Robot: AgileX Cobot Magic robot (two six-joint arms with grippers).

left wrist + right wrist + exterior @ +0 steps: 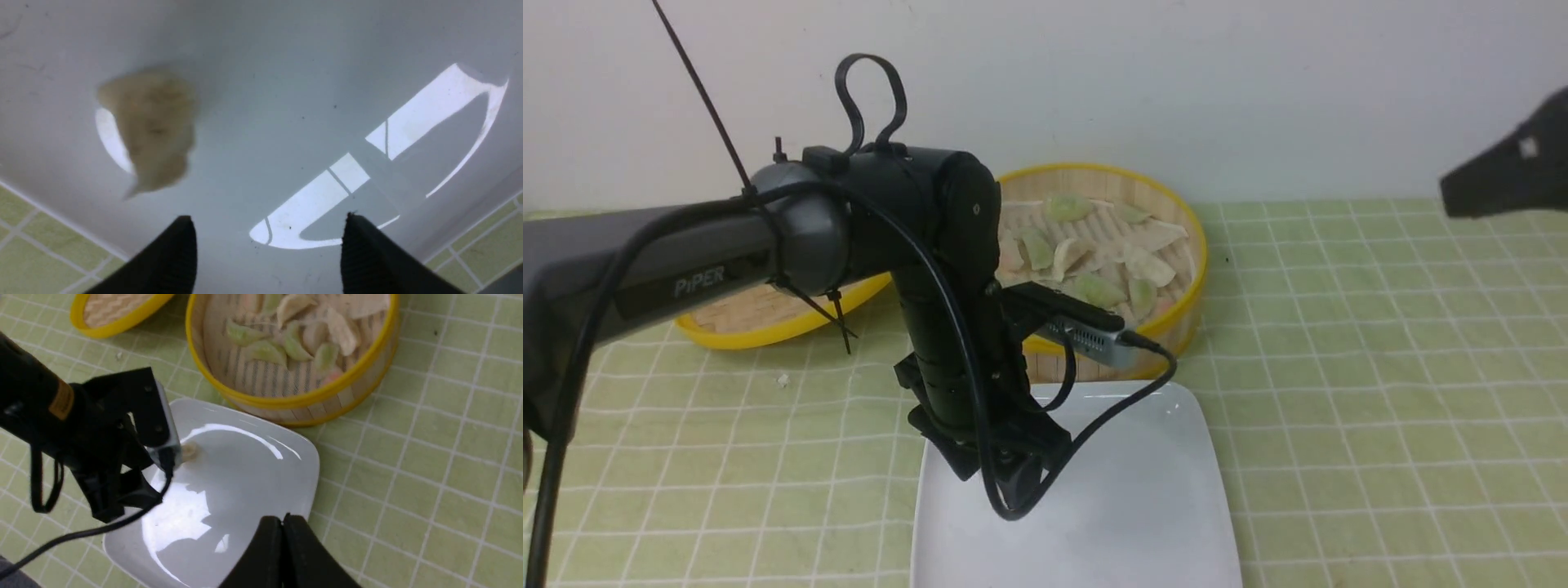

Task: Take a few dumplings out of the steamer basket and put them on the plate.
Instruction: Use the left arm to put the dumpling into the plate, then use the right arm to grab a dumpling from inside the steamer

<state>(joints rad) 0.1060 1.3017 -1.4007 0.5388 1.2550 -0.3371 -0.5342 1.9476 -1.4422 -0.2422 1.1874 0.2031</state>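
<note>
The white square plate [1127, 506] lies at the front, with the steamer basket [1186, 220] just behind it. Several cream and light green dumplings [1094, 253] lie in the basket. My left gripper [1009, 482] points down over the plate's left part and is open and empty; its black fingertips [184, 245] stand well apart. One cream dumpling [151, 130], blurred, is on or just above the plate beyond the fingertips. It also shows in the right wrist view [190, 451], beside the left wrist camera. My right gripper [282, 520] is shut and empty, raised over the cloth well to the right of the plate.
The shallow woven yellow-rimmed lid [768, 314] lies behind the left arm, left of the basket. A green checked cloth [1380, 367] covers the table. A small white crumb [783, 379] lies on the cloth near the lid. The right arm [1503, 171] hangs at the upper right.
</note>
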